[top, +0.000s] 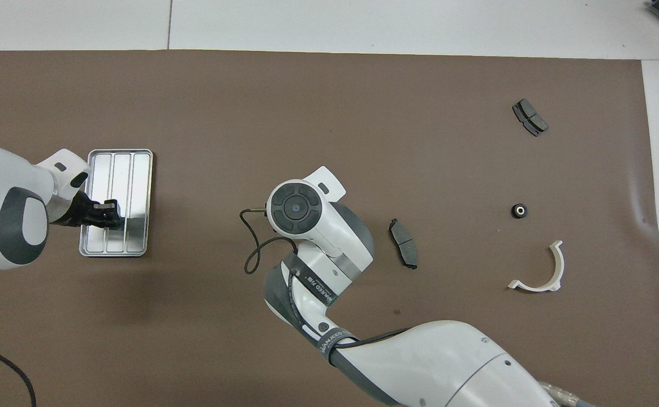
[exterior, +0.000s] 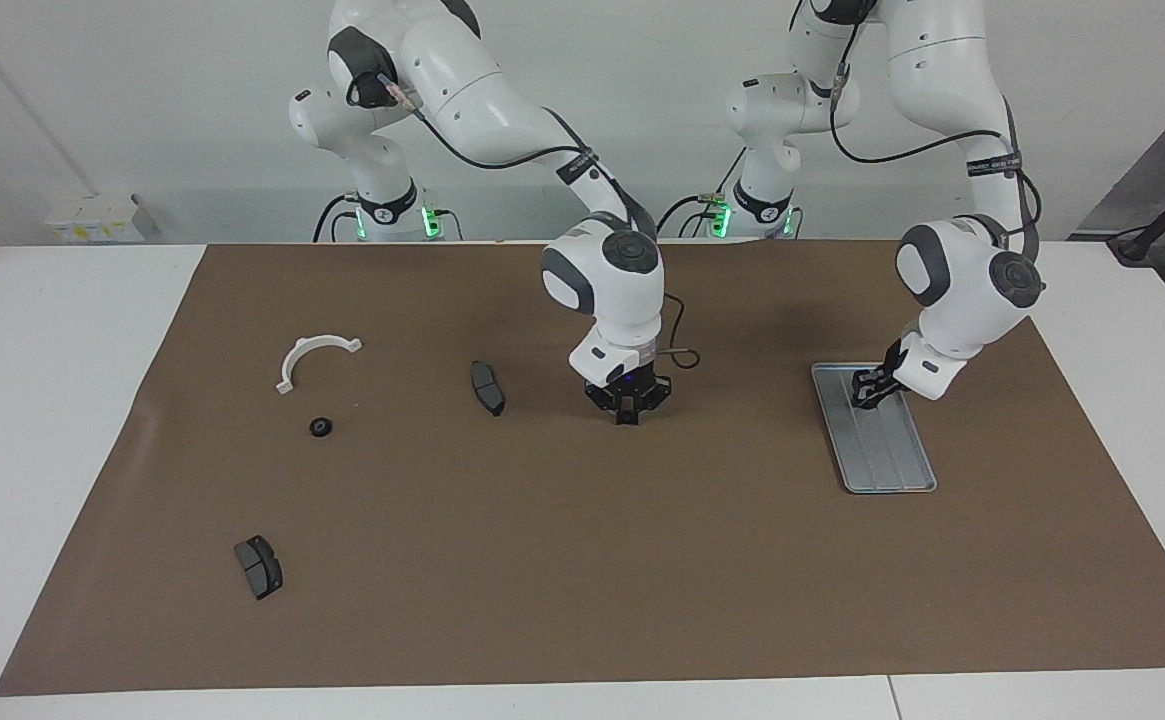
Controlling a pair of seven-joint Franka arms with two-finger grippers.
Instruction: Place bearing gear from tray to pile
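- Two arms are out over the brown mat; the left gripper [exterior: 868, 390] is down in the tray [exterior: 887, 455], at the end nearer the robots.
- Its fingers look drawn together, but whether they grasp a gear I cannot tell; no gear shows on the bare ridges of the tray.
- One gear [exterior: 320, 428] already lies in the pile, toward the right arm's end, close by the white bracket [exterior: 314, 357] and between the two pads [exterior: 487, 387] [exterior: 259, 566].
- Right gripper [exterior: 627, 408] is down low at mid-mat, between tray and pile; its fingers have closed, most likely on something.
- The tray's long axis runs away from the robots; the pile lies sideways from it, across the mat.
- By my judgement the carry crosses the table, and the right arm stands nearer the pile.
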